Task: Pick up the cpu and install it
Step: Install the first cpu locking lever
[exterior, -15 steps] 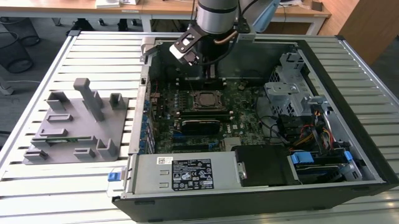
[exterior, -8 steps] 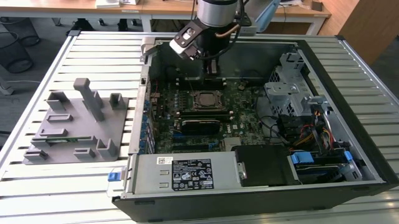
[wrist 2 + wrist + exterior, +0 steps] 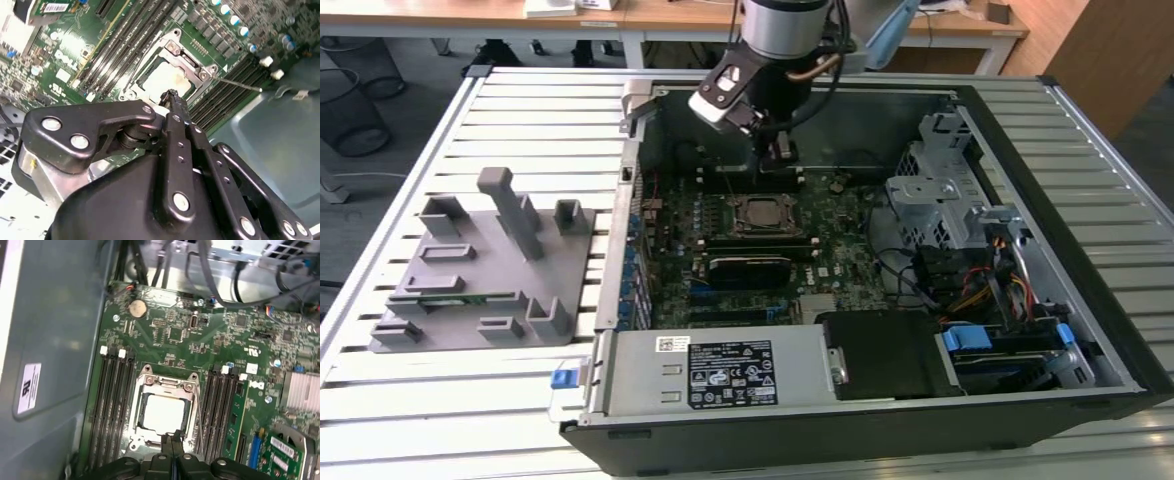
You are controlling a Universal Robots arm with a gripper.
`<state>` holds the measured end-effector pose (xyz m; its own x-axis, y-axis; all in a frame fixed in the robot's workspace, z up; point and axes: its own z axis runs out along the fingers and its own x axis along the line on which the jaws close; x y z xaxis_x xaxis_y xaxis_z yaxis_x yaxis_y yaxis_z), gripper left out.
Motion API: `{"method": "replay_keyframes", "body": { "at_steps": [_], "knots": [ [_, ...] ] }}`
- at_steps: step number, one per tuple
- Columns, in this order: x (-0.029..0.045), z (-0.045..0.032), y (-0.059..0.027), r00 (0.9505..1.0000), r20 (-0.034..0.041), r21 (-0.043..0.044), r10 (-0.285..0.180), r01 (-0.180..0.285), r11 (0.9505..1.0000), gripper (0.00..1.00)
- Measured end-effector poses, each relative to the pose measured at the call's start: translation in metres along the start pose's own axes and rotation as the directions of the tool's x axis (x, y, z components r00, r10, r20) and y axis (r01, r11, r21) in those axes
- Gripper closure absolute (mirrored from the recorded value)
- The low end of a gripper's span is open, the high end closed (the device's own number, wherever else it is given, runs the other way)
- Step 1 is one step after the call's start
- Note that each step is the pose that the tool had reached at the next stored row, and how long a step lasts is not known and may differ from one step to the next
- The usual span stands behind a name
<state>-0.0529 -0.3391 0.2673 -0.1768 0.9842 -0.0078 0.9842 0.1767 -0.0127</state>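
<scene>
Slatted desk (image 3: 520, 400) carries the open computer case (image 3: 1067, 200); cpu (image 3: 161, 413) sits in its socket frame (image 3: 165, 385); gripper (image 3: 172, 436), jaws pressed together, hovers just above; best kept square.

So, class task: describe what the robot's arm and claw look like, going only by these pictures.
The arm ends in a silver-grey cylinder above a black wrist block with a white patch. A copper-coloured cable loops beside it. The claw is black, built of flat linked bars joined by shiny silver bolts, and tapers to thin fingers in both wrist views.
</scene>
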Motion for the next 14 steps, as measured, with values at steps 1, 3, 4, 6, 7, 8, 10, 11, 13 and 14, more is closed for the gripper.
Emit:
{"method": "replay_keyframes", "body": {
  "at_steps": [1, 3, 4, 6, 7, 8, 10, 11, 13, 14],
  "knots": [
    [0.0000, 0.0003, 0.0000, 0.9999, 0.0021, 0.0009, -0.016, 0.016, 0.9999, 0.89],
    [0.0000, 0.0008, 0.0000, 0.9988, 0.0065, 0.0027, -0.048, 0.048, 0.9988, 0.89],
    [0.0000, 0.0011, 0.0000, 0.9979, 0.0084, 0.0037, -0.064, 0.064, 0.9979, 0.89],
    [0.0000, 0.0017, 0.0000, 0.9951, 0.0112, 0.0047, -0.098, 0.098, 0.9952, 0.89],
    [0.0000, 0.0020, 0.0000, 0.9930, 0.0123, 0.0048, -0.117, 0.117, 0.9931, 0.89],
    [0.0000, 0.0022, 0.0000, 0.9907, 0.0127, 0.0049, -0.135, 0.135, 0.9908, 0.89],
    [0.0000, 0.0023, 0.0000, 0.9852, 0.0133, 0.0048, -0.171, 0.171, 0.9853, 0.89],
    [0.0000, 0.0024, 0.0000, 0.9820, 0.0135, 0.0047, -0.189, 0.188, 0.9821, 0.89],
    [0.0000, 0.0025, 0.0000, 0.9753, 0.0139, 0.0044, -0.220, 0.220, 0.9754, 0.89],
    [0.0000, 0.0025, 0.0000, 0.9723, 0.0140, 0.0043, -0.233, 0.233, 0.9724, 0.89]
  ]
}}
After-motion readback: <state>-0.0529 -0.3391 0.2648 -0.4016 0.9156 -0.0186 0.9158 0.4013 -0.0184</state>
